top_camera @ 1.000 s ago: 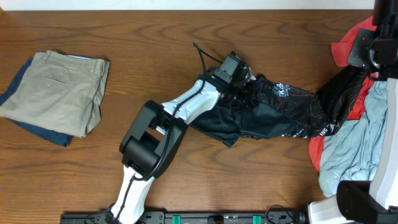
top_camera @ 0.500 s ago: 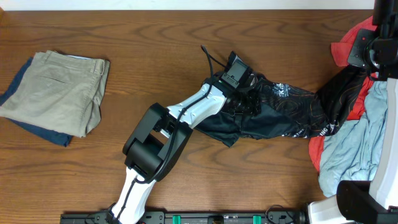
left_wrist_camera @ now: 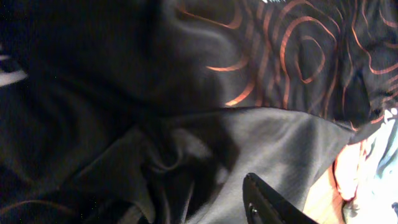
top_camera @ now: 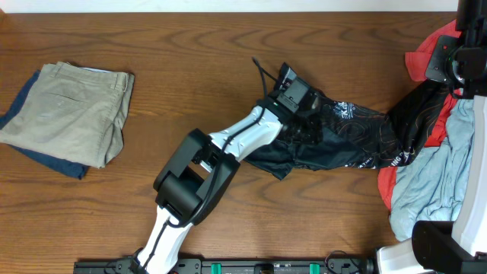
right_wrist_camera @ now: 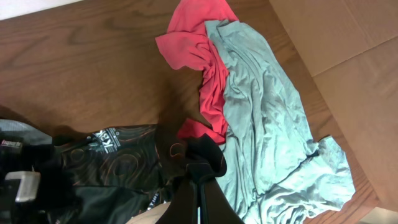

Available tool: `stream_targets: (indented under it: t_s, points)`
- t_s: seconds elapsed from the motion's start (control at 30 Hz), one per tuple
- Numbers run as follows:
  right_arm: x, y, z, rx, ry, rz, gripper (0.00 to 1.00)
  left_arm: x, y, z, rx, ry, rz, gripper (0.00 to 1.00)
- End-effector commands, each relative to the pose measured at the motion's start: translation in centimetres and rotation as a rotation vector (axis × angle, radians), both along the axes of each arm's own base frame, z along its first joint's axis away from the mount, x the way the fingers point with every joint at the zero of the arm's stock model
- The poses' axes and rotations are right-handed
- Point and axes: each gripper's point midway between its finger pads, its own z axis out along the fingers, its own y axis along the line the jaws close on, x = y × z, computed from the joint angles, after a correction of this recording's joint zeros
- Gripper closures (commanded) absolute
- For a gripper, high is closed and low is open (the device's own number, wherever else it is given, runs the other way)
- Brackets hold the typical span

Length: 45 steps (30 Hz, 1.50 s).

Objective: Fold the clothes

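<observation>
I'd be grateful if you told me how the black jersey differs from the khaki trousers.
The jersey is black with orange lines; the trousers are plain tan. The jersey lies crumpled; the trousers sit folded on a blue garment. The trousers rest on the table; the jersey's right end is held up by the right gripper.

Open passage over bare table (top_camera: 190,46) along the far side, and between folded trousers (top_camera: 72,110) and left arm (top_camera: 228,144). Jersey (top_camera: 350,133) sprawls mid-table rightward. Red garment (top_camera: 422,57) and light-blue garment (top_camera: 441,175) crowd the right edge.
</observation>
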Motion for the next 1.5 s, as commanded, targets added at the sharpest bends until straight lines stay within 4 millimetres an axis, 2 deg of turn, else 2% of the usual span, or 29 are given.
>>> stream_targets:
  t_s: [0.0,0.17,0.3,0.5,0.6,0.67,0.77,0.9,1.07,1.17,1.3,1.47]
  points:
    - [-0.2,-0.3,0.0,0.006,-0.005,-0.022,0.99,-0.3,-0.4,0.4,0.016,-0.03,0.002,0.56]
    - [-0.3,-0.3,-0.1,0.006,0.0,-0.022,0.99,-0.2,0.0,0.0,0.055,-0.047,0.016,0.56]
    - [-0.3,-0.3,-0.1,0.006,0.0,-0.022,0.99,0.0,0.5,-0.3,0.081,-0.055,0.029,0.65]
    - [-0.3,-0.3,-0.1,0.006,0.0,-0.022,0.99,0.4,0.6,-0.2,0.075,-0.061,0.037,0.92]
    - [-0.3,-0.3,-0.1,0.006,0.0,-0.023,0.99,0.9,0.8,0.3,0.066,-0.064,0.045,0.94]
    - [-0.3,-0.3,-0.1,0.005,0.0,-0.023,0.99,1.5,1.0,1.2,0.047,-0.073,0.055,0.94]
    - [-0.3,-0.3,-0.1,0.005,0.0,-0.023,0.99,2.7,1.5,3.9,-0.001,-0.101,0.073,0.94]
    - [-0.3,-0.3,-0.1,0.005,0.0,-0.023,0.99,4.5,3.5,9.7,-0.071,-0.172,0.126,0.94]
    - [-0.6,-0.7,-0.2,0.006,0.013,-0.034,0.99,5.7,7.5,18.7,-0.187,-0.271,0.192,0.94]
    - [-0.8,-1.0,-0.3,0.006,0.019,-0.045,0.99,6.1,10.6,22.5,-0.214,-0.324,0.249,0.94]
    - [-1.2,-1.5,-0.4,0.007,0.03,-0.06,0.99,6.1,14.7,25.6,-0.218,-0.361,0.324,0.94]
    - [-1.3,-1.5,-0.5,0.009,0.036,-0.064,0.99,5.6,18.4,26.9,-0.186,-0.374,0.372,0.94]
